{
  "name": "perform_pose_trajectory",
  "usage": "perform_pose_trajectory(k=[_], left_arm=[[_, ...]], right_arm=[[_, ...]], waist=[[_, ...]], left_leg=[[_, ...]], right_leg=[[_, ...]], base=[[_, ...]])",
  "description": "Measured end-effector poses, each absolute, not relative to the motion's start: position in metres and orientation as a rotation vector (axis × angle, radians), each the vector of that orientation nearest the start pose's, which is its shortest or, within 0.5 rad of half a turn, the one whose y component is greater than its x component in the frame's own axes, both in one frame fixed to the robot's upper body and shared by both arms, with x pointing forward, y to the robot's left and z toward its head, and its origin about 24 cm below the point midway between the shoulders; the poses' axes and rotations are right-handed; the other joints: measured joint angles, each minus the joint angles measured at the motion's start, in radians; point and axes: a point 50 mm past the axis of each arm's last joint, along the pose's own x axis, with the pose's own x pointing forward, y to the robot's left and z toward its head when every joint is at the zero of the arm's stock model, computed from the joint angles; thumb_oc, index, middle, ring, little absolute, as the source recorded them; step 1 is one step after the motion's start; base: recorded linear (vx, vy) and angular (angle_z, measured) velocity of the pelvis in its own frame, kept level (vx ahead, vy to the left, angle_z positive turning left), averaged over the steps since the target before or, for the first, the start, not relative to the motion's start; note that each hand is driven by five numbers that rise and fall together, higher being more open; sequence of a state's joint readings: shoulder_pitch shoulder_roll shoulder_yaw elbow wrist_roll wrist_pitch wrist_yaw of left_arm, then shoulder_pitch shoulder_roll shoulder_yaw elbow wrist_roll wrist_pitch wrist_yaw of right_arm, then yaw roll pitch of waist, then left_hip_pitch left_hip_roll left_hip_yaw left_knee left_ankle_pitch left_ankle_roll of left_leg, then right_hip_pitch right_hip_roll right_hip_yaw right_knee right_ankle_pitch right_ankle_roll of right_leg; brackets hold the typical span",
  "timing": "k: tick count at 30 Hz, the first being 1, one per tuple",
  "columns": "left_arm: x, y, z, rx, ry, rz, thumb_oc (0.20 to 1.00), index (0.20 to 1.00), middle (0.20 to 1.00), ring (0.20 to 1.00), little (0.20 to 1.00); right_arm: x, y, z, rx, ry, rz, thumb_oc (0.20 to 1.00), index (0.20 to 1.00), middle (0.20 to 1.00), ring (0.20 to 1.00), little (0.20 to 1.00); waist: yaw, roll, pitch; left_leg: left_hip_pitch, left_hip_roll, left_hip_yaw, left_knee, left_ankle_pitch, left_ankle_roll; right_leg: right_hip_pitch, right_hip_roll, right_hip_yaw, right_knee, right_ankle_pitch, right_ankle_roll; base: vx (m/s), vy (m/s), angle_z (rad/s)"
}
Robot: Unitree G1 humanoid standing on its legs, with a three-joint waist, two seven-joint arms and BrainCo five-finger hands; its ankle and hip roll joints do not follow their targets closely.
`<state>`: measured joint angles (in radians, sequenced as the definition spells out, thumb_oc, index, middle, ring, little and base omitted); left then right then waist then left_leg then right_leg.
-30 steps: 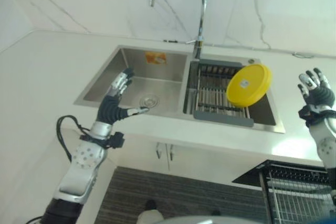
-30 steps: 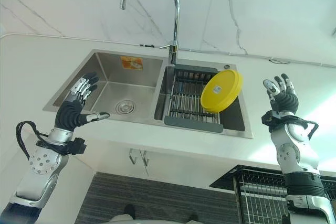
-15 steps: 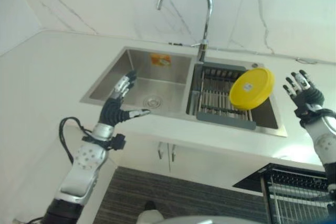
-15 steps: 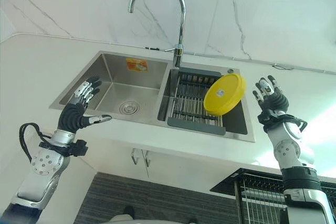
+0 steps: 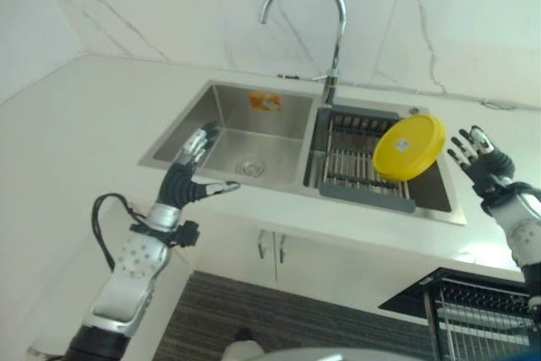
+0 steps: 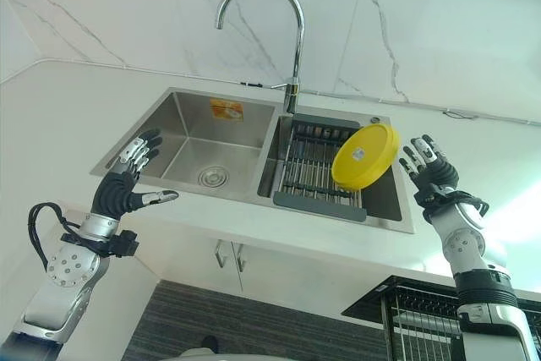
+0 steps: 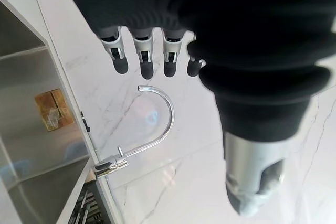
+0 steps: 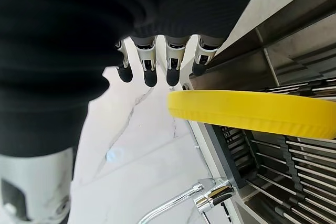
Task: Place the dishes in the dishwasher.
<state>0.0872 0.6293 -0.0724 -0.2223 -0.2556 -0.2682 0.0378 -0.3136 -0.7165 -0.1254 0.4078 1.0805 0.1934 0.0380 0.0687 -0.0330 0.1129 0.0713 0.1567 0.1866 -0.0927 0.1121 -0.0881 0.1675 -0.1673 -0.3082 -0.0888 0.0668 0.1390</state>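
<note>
A round yellow plate (image 6: 363,156) leans on its edge in the drying rack (image 6: 314,175) inside the right basin of the steel sink (image 6: 169,128). My right hand (image 6: 431,173) hovers open just right of the plate, fingers spread, a small gap between them and its rim. The right wrist view shows the plate's yellow rim (image 8: 247,111) close beyond the straight fingers (image 8: 149,69). Over the sink's front left edge my left hand (image 6: 127,188) is raised and open, holding nothing.
A curved chrome faucet (image 6: 287,40) rises behind the sink, against a marble wall. White counter (image 6: 51,116) surrounds the basins. The pulled-out dishwasher rack (image 6: 423,327) of wire shows at the lower right, below the counter. Cabinet doors (image 6: 228,255) sit under the sink.
The camera has shifted, sliding the scene rightward and down. My right hand has drawn closer to the plate's right rim. The left hand keeps its pose.
</note>
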Motion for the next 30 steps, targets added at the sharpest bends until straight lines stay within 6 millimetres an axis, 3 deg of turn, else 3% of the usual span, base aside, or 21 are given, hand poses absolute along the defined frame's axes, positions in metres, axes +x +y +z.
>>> perform_pose_trajectory(k=[30], left_arm=[[0.23,0.216,0.119,0.332,-0.353,-0.162,1.0,1.0,1.0,1.0,1.0]], right_arm=[[0.303,-0.322,0.094,0.46,0.144,-0.168,1.0,1.0,1.0,1.0,1.0]], waist=[[0.004,0.014,-0.01]], left_leg=[[0.0,0.0,-0.005,0.0,0.0,0.0]], right_leg=[[0.004,0.0,-0.005,0.0,0.0,0.0]], base=[[0.0,0.0,0.0]])
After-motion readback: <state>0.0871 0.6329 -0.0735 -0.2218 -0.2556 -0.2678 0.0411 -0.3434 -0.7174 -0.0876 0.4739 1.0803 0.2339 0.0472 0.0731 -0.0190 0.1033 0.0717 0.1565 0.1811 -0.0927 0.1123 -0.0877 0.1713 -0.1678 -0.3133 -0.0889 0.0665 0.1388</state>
